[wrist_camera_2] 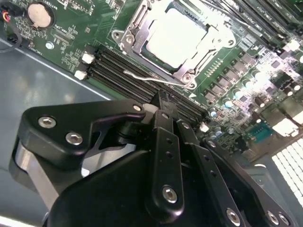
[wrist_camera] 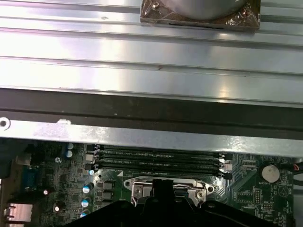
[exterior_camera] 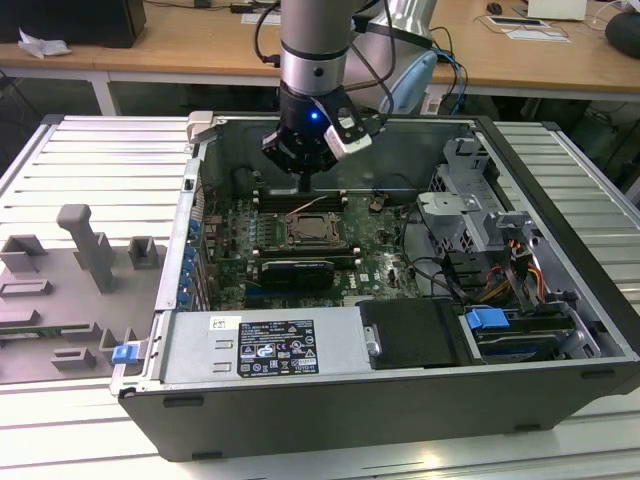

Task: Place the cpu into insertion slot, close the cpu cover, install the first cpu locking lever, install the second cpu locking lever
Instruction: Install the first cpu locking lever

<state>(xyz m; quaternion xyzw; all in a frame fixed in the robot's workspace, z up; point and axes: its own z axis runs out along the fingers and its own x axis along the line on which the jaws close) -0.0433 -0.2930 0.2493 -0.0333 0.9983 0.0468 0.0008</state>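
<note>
The cpu (wrist_camera_2: pixel 177 35) lies flat in its socket (exterior_camera: pixel 312 230) on the green motherboard, its pale metal top showing. The cpu cover (wrist_camera_2: pixel 189 72), a silver frame, lies down around it. A thin wire locking lever (wrist_camera_2: pixel 147 77) runs along the socket edge nearest my fingertips. My gripper (wrist_camera_2: pixel 166 101) hangs just above the memory slots (wrist_camera_2: pixel 123 71) beside that lever, fingers shut with nothing between them. In the exterior view the gripper (exterior_camera: pixel 305 187) tapers to a point just behind the socket. The first wrist view has the socket (wrist_camera: pixel 165 185) partly behind the black gripper body.
The open computer case (exterior_camera: pixel 200 130) walls in the board. A long black card (exterior_camera: pixel 295 270) lies in front of the socket, then the power supply (exterior_camera: pixel 265 345). A drive cage (exterior_camera: pixel 470 210) and cables fill the exterior view's right. A grey fixture (exterior_camera: pixel 90 250) sits outside at the left.
</note>
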